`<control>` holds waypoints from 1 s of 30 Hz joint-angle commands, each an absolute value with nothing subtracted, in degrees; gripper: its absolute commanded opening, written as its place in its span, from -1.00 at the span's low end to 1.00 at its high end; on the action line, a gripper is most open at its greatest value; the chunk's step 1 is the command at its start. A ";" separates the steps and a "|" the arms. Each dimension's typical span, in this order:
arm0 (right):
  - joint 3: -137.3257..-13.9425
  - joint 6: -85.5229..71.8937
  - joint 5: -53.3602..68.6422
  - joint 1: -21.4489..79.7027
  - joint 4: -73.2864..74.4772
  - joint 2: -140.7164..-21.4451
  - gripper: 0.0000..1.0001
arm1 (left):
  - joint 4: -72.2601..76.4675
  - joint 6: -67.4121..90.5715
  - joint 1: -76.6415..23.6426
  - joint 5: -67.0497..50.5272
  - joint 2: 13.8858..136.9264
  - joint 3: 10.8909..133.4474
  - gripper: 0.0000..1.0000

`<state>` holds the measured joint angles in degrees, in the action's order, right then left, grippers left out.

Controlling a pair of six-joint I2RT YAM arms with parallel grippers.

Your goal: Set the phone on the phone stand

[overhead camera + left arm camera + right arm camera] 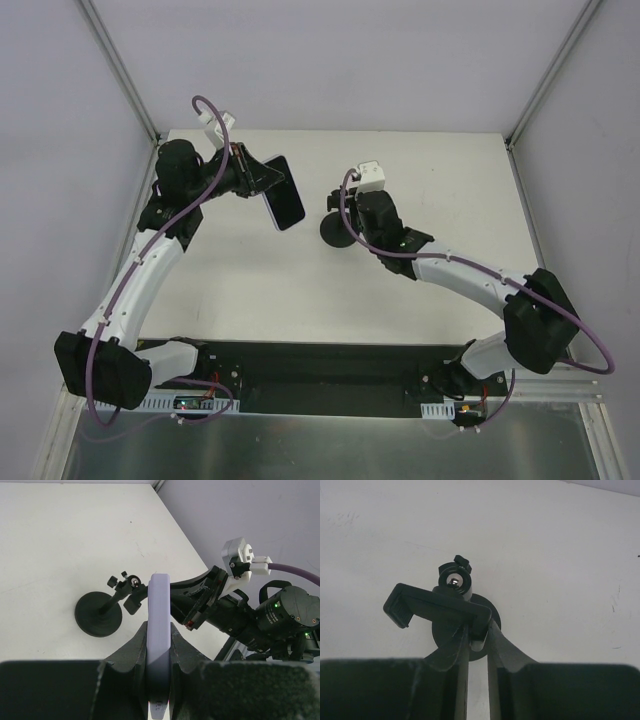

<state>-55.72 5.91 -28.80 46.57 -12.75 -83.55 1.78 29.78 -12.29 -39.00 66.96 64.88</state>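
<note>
My left gripper [258, 180] is shut on the phone [284, 192], holding it above the table at the back left. In the left wrist view the phone [159, 630] stands edge-on between the jaws, its pale edge facing the camera. The black phone stand [336, 231] stands mid-table; its disc base [98, 616] and clamp head [131, 586] show beyond the phone. My right gripper [477, 630] is shut on one end of the stand's clamp head [437, 607], above the base [492, 615]. The phone is left of the stand and apart from it.
The white table [250, 290] is bounded by grey walls with metal frame posts [125, 80] at the back corners. A black mounting strip [320, 365] runs along the near edge by the arm bases.
</note>
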 commanded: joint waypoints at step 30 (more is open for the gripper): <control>-53.00 14.15 21.26 35.69 -16.17 -79.98 -0.99 | 38.80 12.36 -30.50 -70.74 73.64 60.83 -1.00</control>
